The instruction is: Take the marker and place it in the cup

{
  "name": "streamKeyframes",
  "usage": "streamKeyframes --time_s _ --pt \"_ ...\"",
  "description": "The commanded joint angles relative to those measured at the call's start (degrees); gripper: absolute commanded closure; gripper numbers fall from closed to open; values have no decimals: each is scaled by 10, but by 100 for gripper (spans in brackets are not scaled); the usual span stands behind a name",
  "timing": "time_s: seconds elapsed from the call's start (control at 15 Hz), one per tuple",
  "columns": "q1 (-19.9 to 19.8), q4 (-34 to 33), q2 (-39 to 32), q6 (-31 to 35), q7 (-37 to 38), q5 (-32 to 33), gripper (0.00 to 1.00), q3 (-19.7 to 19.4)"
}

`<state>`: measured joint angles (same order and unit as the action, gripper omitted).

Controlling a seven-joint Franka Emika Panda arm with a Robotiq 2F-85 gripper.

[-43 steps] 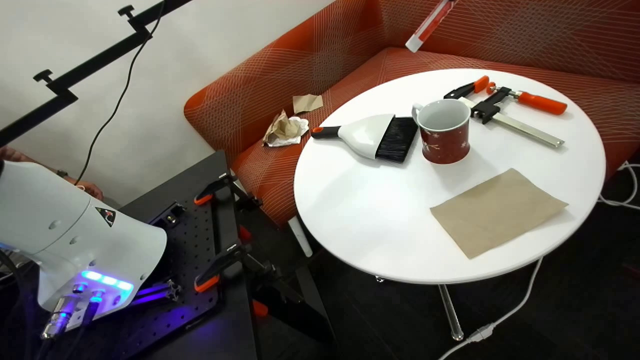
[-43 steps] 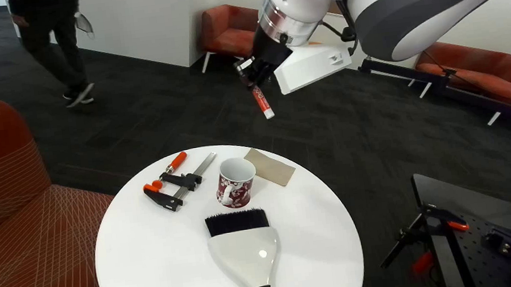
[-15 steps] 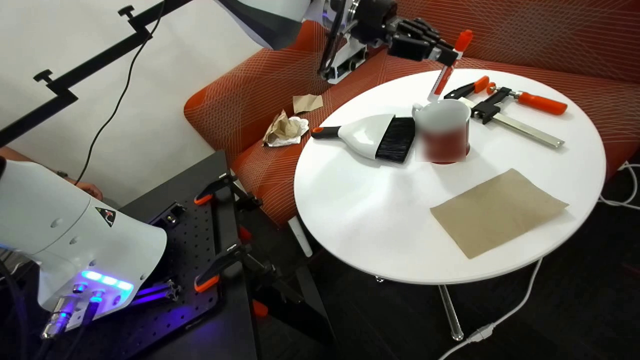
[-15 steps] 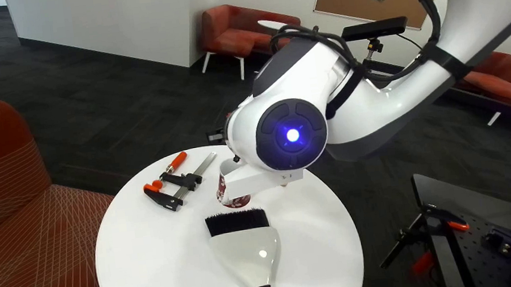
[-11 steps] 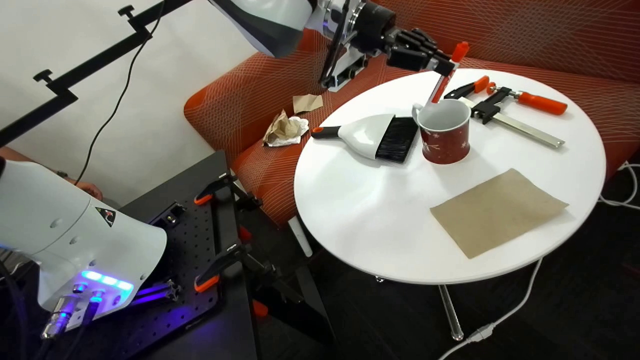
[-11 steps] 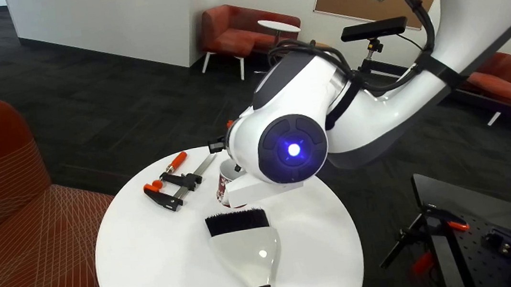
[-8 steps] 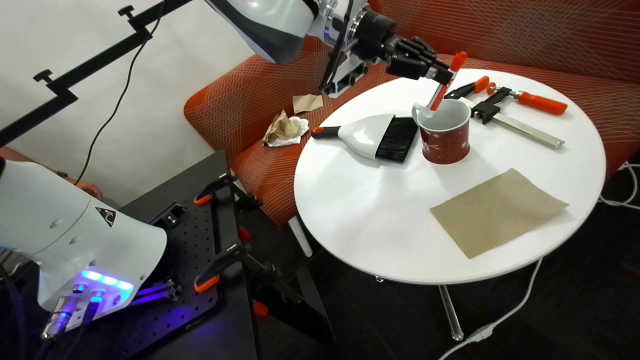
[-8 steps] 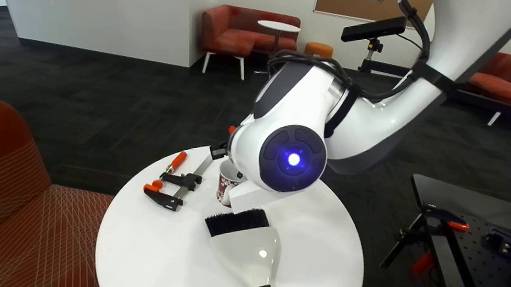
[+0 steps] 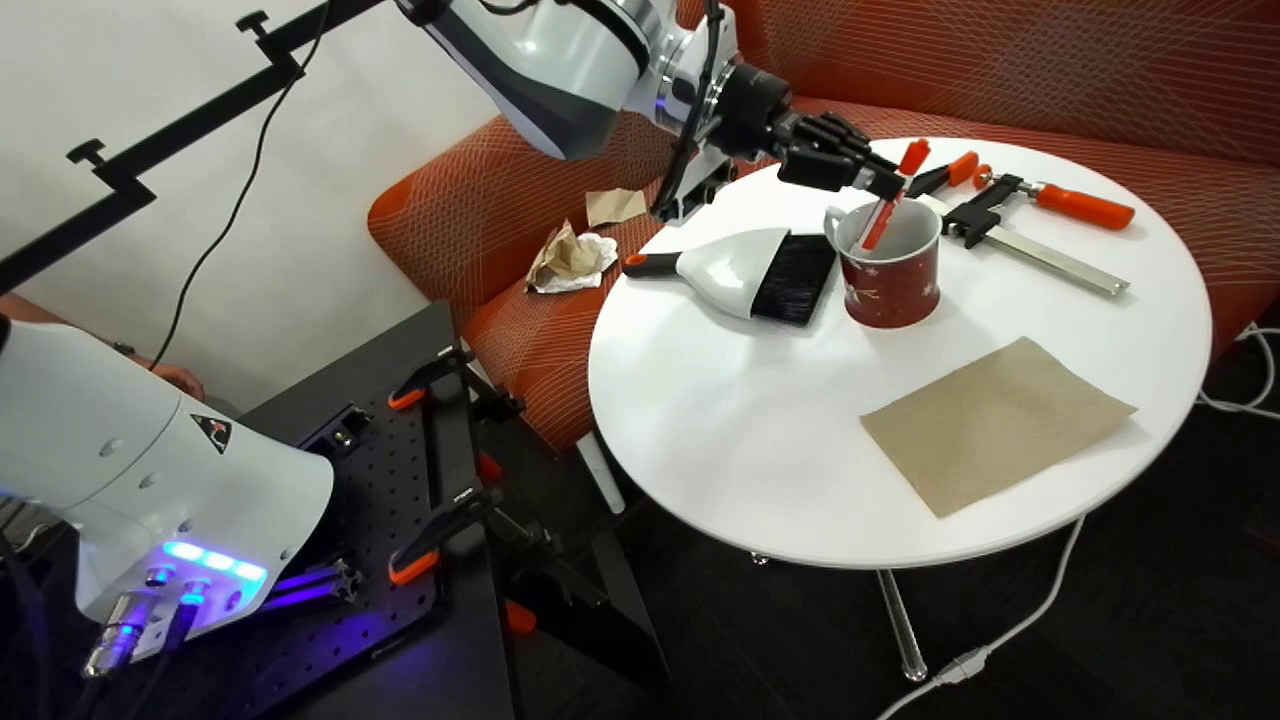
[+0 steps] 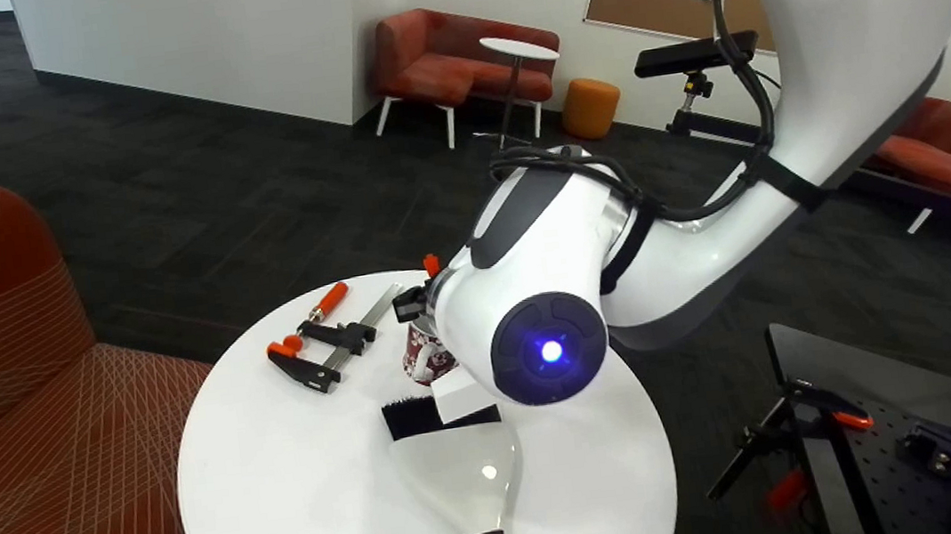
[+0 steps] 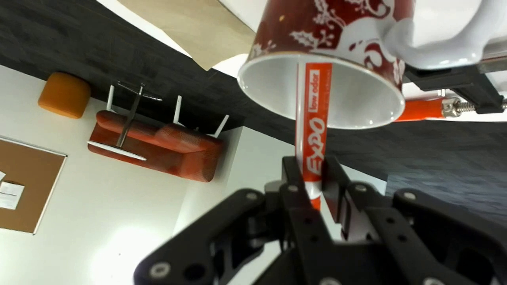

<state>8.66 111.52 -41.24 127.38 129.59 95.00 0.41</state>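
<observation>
Leftmost on the tabletop (image 9: pixel 760 420) we have the brush (image 9: pixel 735 272), which we judge no hindrance. Next comes the gripper (image 9: pixel 887 182), pinched on the marker (image 11: pixel 313 130) near its upper end, with only the marker's thickness parting the fingers (image 11: pixel 292 172). The marker leans, red cap uppermost, and its lower end looks to be inside the mouth of the cup (image 9: pixel 893 292); whether it touches the wall we cannot tell. So we take this to be the placing step, with the release not yet made. The next move calls for us to lower a little, keep the shaft within the rim, then part the fingers and let it slide in. Farther right lie the clamp (image 9: pixel 970 220) and the paper (image 9: pixel 1000 428); we need neither.
</observation>
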Motion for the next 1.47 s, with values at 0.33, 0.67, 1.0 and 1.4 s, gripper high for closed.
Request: streamKeyframes --time_s 0.33,0.67,1.0,1.4 --pt "-10 -15 -19 -41 8 9 42 22" --pt "-7 2 17 -68 18 9 4 28" --pt "-11 22 69 -75 21 10 0 33" --pt "-17 6 75 -66 0 6 0 36"
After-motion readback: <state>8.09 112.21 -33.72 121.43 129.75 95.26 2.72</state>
